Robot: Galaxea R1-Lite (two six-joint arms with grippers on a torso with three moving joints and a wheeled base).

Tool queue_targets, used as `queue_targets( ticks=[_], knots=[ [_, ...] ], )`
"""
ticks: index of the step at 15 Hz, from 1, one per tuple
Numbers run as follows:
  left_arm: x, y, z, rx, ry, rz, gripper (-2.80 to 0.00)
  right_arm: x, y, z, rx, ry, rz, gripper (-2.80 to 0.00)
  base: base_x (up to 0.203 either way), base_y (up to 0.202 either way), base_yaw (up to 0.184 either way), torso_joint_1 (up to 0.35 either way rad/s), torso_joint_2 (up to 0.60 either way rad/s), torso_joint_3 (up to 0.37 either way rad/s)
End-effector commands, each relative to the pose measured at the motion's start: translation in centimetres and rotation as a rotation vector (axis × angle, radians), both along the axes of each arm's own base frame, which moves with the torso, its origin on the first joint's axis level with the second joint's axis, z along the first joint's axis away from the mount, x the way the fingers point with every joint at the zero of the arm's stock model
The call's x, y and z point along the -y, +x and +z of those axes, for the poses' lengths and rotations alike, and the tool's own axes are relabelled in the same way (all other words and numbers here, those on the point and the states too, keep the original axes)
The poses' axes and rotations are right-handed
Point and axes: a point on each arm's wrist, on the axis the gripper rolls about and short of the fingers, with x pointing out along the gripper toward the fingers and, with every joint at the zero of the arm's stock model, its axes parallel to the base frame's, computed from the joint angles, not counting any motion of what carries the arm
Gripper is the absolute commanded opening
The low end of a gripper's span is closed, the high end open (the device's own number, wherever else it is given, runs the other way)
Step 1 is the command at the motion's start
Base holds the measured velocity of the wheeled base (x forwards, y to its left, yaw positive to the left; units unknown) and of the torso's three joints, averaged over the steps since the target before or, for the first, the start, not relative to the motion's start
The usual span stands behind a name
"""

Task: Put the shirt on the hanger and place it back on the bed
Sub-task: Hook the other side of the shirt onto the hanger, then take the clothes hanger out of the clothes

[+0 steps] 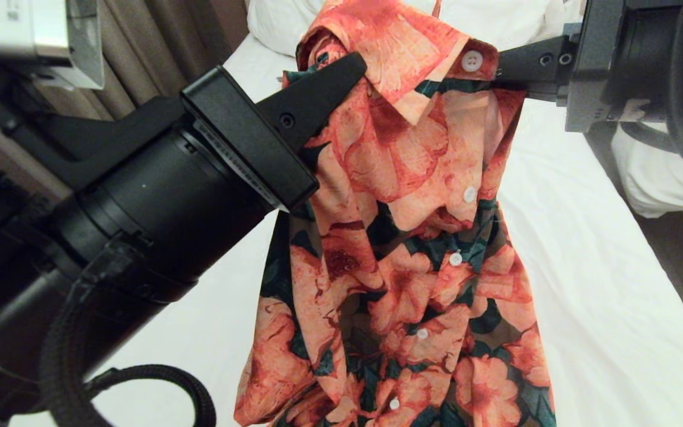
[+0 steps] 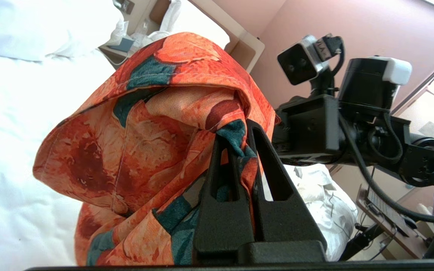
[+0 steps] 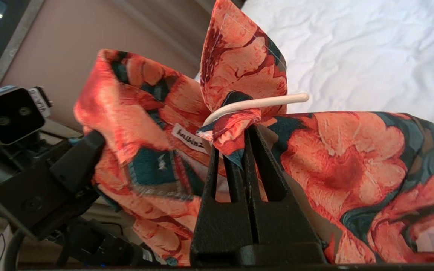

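Left claw (image 1: 358, 66) and right claw (image 1: 498, 74) clamp shirt (image 1: 401, 249) collar (raised over bed (image 1: 584, 284)).

shirt (image 1: 401, 249): orange flowers, dark green leaves, white buttons; hangs bunched in the middle of the frame, collar at the top
hanger (image 3: 254, 103): thin cream wire, peeks out by the collar
bed (image 1: 602, 308): white sheet behind the shirt

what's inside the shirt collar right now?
A thin cream hanger curves out of the floral shirt at the collar in the right wrist view; fabric covers the rest. White bed lies behind.
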Motion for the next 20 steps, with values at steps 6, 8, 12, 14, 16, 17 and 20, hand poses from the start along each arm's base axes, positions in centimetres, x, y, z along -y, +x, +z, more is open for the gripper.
queue_targets(
  ticks=[6, 8, 12, 14, 16, 17, 20],
  knots=[
    [0.4, 0.1, -0.4, -0.007, 0.012, -0.01, -2.8, -0.5, 1.3, -1.6, -0.047, -0.034, -0.02, -2.8, 0.0, 0.0, 0.0, 0.0, 0.0, 0.0],
    [0.3, 0.0, -0.3, -0.005, 0.01, -0.01, -2.8, -0.1, 1.6, -1.9, -0.056, -0.042, -0.039, -2.8, 0.0, 0.0, 0.0, 0.0, 0.0, 0.0],
    [0.3, 0.0, -0.3, -0.004, 0.01, -0.01, -2.8, 0.6, 2.5, -3.2, -0.09, -0.077, -0.077, -2.8, 0.0, 0.0, 0.0, 0.0, 0.0, 0.0],
    [0.3, -0.1, -0.3, -0.004, 0.01, -0.014, -2.8, 0.4, 2.8, -3.9, -0.113, -0.093, -0.078, -2.8, 0.0, 0.0, 0.0, 0.0, 0.0, 0.0],
    [0.3, -0.1, -0.3, -0.005, 0.011, -0.014, -2.8, 0.2, 3.1, -4.2, -0.122, -0.101, -0.08, -2.8, 0.0, 0.0, 0.0, 0.0, 0.0, 0.0],
    [0.3, -0.1, -0.3, -0.004, 0.01, -0.014, -2.8, 0.1, 3.3, -4.4, -0.13, -0.108, -0.09, -2.8, 0.0, 0.0, 0.0, 0.0, 0.0, 0.0],
    [0.3, -0.1, -0.3, -0.004, 0.01, -0.015, -2.8, -0.3, 4.1, -6.2, -0.158, -0.166, -0.137, -2.8, 0.0, 0.0, 0.0, 0.0, 0.0, 0.0]
  ],
)
